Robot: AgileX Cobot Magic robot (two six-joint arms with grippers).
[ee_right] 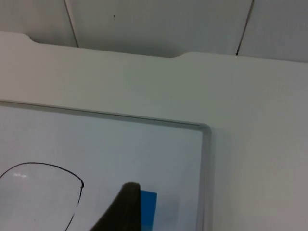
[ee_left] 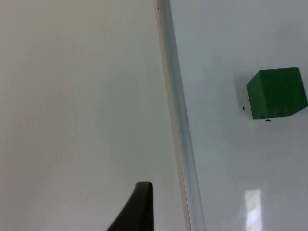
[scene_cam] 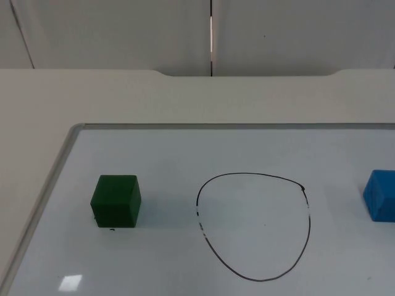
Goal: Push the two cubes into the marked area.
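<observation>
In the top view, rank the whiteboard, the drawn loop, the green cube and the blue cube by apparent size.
1. whiteboard
2. drawn loop
3. green cube
4. blue cube, cut off by the picture's edge, so its smaller look is unsure; the two cubes may match.

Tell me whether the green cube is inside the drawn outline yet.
Outside. The green cube sits left of the black outline, bare whiteboard between them.

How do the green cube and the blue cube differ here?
The green cube is dark green and lies left of the drawn loop; the blue cube is bright blue, right of it and cut by the picture's edge. Both sit outside the loop on the whiteboard.
</observation>
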